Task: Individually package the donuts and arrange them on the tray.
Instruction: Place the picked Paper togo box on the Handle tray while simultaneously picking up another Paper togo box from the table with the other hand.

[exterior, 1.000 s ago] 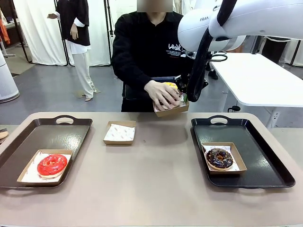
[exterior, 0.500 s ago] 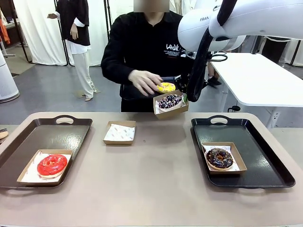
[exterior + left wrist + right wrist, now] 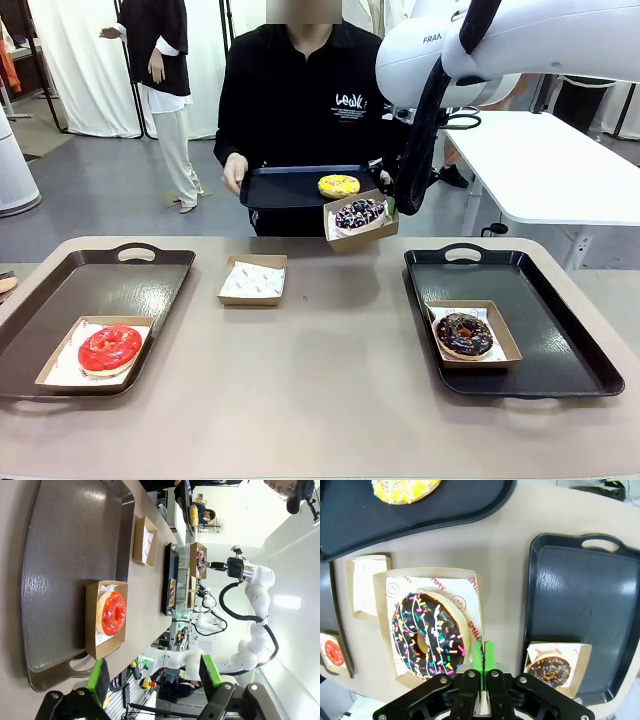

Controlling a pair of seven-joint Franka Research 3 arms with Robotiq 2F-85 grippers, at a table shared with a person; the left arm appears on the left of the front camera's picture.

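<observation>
Hand [image 3: 483, 656] pinched on box [image 3: 427, 573] rim, sprinkled donut [image 3: 427, 635] inside, yellow donut [image 3: 406, 490] beyond

White curtains [image 3: 90, 70] back a grey floor [image 3: 100, 190]; 1 white table [image 3: 540, 160], perhaps a desk, right.

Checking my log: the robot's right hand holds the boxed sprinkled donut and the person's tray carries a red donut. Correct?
No: the front view shows a yellow donut on the person's tray. The right hand does hold the boxed sprinkled donut.
</observation>
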